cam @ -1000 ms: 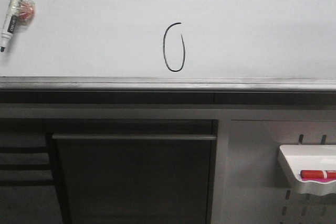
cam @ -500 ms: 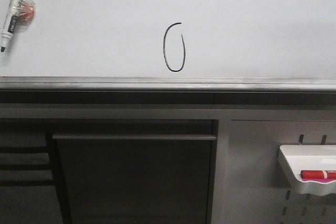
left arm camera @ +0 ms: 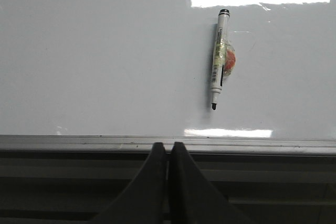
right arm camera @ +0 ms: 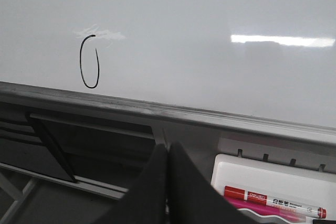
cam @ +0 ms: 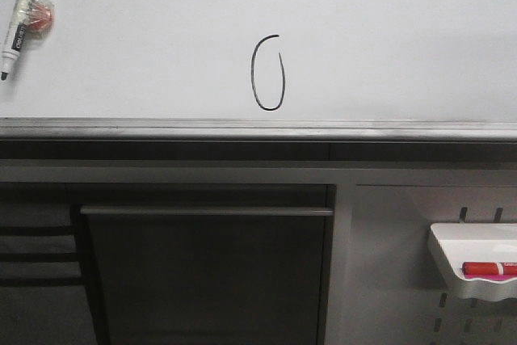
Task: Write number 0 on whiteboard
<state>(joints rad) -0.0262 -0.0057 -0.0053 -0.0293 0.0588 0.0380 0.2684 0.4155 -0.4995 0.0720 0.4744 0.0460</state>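
Setting: grey metal cabinet frame (cam: 202,174) with a dark recessed panel (cam: 206,276) beneath, filling the lower half of the front view.

Item 1. The whiteboard (cam: 388,46): large, glossy, white, spanning the full width of the front view; grey metal edge strip (cam: 258,128) along its lower side; bright light reflection at the top.

Item 2. White tray (cam: 472,252): hung on a slotted panel at the lower right, well below the board; holds a red marker (cam: 489,268) lying flat, with a pink object just under it.

Item 3. Left gripper (left arm camera: 168,153): two dark fingers pressed together, nothing between them, in front of the edge strip.

Item 4. Right gripper (right arm camera: 168,153): two dark fingers likewise pressed together, empty, below the edge strip and beside the tray.

Item 5. Black marker (cam: 20,14): white barrel, uncapped, tip down, slightly tilted, stuck to the board at far upper left with an orange-red disc (cam: 40,15) taped at mid-barrel.

Item 6. The number 0 (cam: 268,73): thin black tall oval near the board's centre, just above the edge strip, unclosed at its top; well apart from the black marker.
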